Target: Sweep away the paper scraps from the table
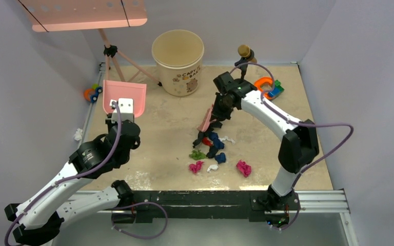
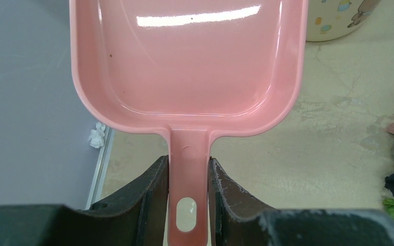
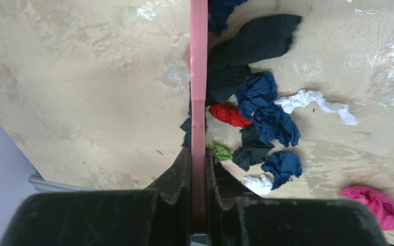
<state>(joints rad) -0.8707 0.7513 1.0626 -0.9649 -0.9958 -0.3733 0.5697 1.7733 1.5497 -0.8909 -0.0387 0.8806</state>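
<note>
Cream bucket (image 1: 178, 77) stands at the back. Right of it, orange, blue and green toy blocks (image 1: 272, 89). Left of it, a pink-legged stand (image 1: 111, 50); farther left, a small orange-blue toy (image 1: 92, 94).

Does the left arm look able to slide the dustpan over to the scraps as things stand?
Probably yes. The left claw grips the dustpan handle, and only bare table lies between it and the scraps. The brush in the right claw stands at the pile's far side.
</note>
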